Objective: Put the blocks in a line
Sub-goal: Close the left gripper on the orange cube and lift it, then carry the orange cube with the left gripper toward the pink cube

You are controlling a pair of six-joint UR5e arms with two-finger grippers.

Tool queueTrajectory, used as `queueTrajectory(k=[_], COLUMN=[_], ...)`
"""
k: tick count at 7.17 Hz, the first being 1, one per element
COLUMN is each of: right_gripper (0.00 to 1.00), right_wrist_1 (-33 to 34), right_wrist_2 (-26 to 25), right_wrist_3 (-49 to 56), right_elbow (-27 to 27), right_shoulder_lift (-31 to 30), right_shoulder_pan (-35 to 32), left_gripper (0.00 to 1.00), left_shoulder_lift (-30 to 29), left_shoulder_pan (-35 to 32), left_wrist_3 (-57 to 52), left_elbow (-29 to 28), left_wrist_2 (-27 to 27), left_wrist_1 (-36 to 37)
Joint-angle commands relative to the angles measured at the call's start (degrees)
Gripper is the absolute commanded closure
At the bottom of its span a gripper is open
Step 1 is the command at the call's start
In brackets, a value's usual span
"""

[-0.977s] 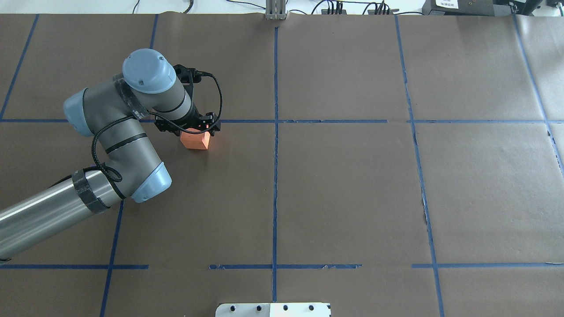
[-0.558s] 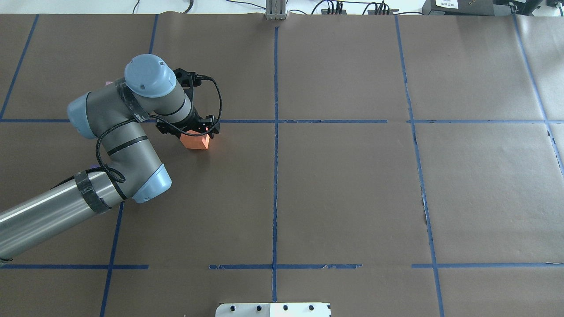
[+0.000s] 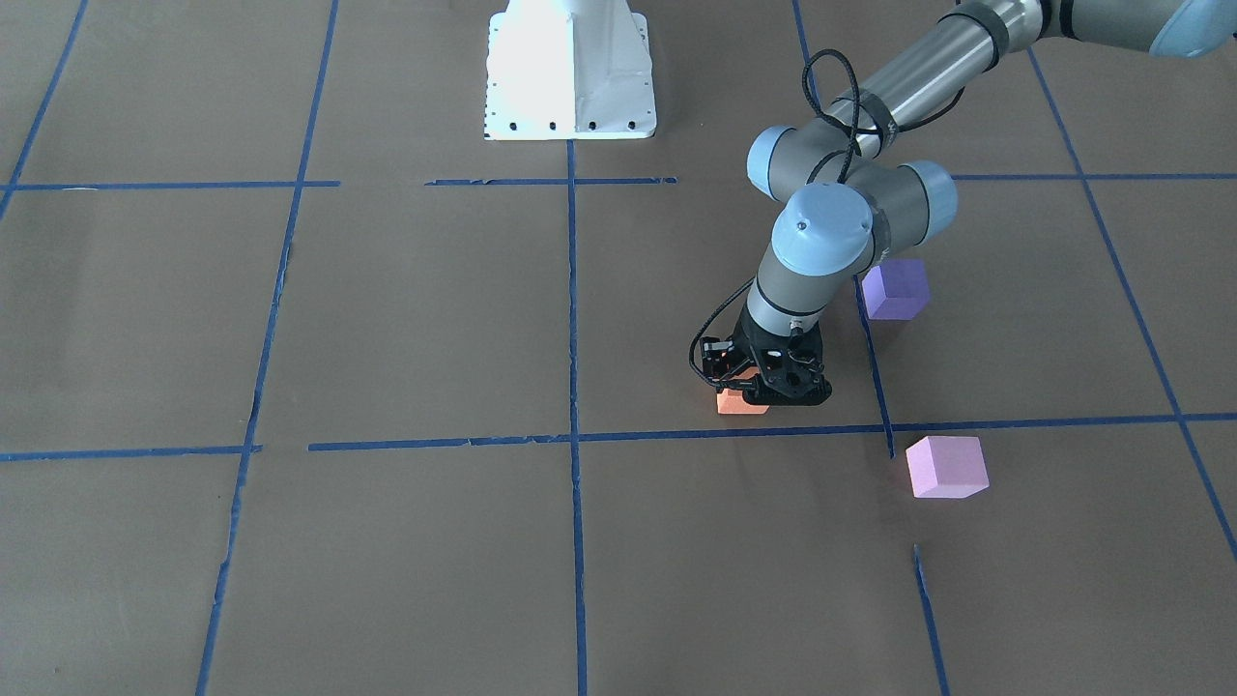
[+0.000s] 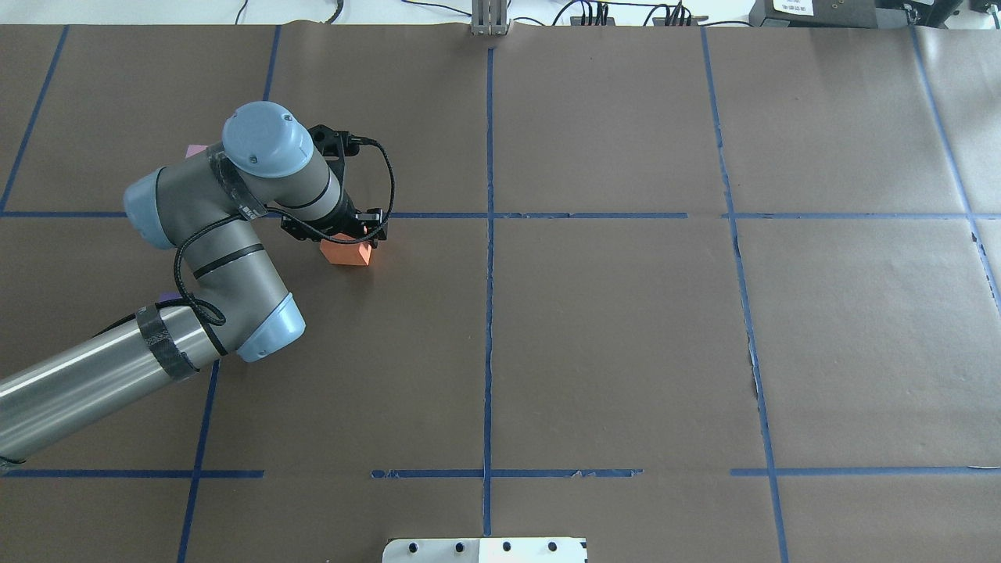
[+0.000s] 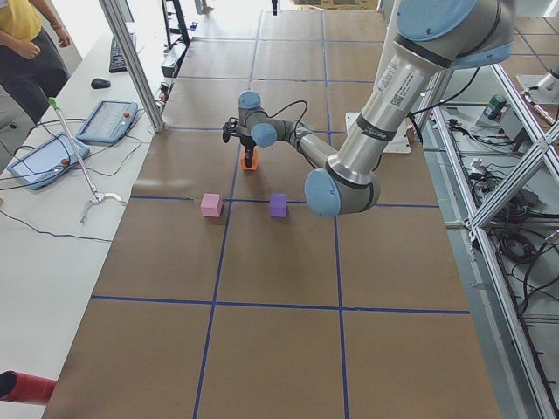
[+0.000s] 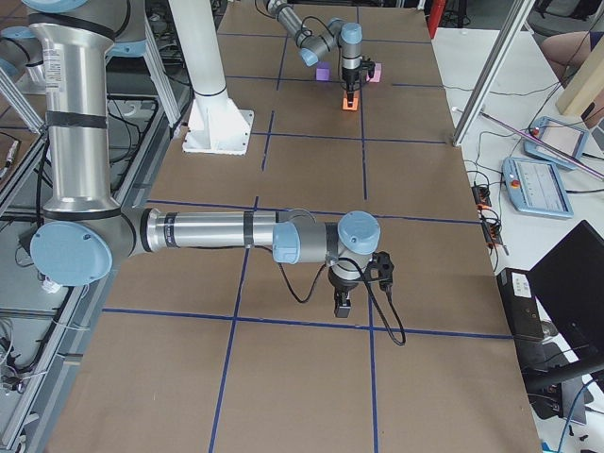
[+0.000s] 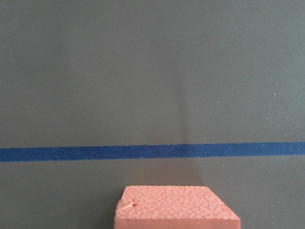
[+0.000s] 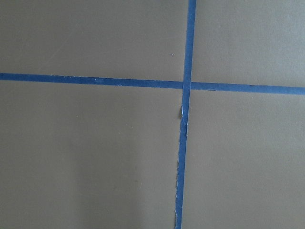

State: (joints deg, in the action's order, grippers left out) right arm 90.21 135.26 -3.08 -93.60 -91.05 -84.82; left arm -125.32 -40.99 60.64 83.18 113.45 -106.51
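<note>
The orange block [image 4: 345, 254] sits on the table's left half, just on the robot's side of a blue tape line [image 7: 152, 151]. It is a cube, so we find no long axis. In the left wrist view its far top edge runs parallel to that line.

The left gripper [image 3: 773, 385] stands upright over it, jaws closing on the block. The purple block [image 3: 896, 288] lies further to the robot's left and nearer its base [image 3: 568, 72]. The pink block [image 3: 946, 467] lies across the line, well apart from both.

The right gripper [image 6: 342, 304] hangs over bare paper far off, and we cannot tell how its jaws stand.

Brown paper [image 4: 626, 352] taped in a blue grid covers the table. Past its far edge a white bench carries tablets [image 5: 106, 120], and a person [image 5: 26, 48] stands beside it.
</note>
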Motion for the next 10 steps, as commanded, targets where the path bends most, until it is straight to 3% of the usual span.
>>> queueTrajectory(k=[1, 3, 5, 7, 10], right_gripper=[0.0, 0.0, 0.0, 0.0, 0.0], right_wrist_1=[-0.03, -0.03, -0.03, -0.03, 0.05], right_wrist_2=[0.0, 0.0, 0.0, 0.0, 0.0], right_wrist_3=[0.0, 0.0, 0.0, 0.0, 0.0], right_elbow=[0.0, 0.0, 0.0, 0.0, 0.0], right_shoulder_lift=[0.0, 0.0, 0.0, 0.0, 0.0], right_shoulder_pan=[0.0, 0.0, 0.0, 0.0, 0.0], left_gripper=[0.81, 0.8, 0.79, 0.79, 0.78], left_shoulder_lift=[1.47, 9.96, 16.48, 17.21, 16.86], left_shoulder_pan=[-5.13, -8.04, -13.49, -14.03, -13.68], left_wrist_3=[-0.7, -7.76, -18.15, -18.54, -18.19], left_elbow=[8.54, 14.62, 13.86, 12.02, 4.74], left_wrist_2=[2.64, 3.53, 10.35, 10.74, 10.74], left_wrist_1=[6.62, 7.72, 7.01, 6.57, 0.35])
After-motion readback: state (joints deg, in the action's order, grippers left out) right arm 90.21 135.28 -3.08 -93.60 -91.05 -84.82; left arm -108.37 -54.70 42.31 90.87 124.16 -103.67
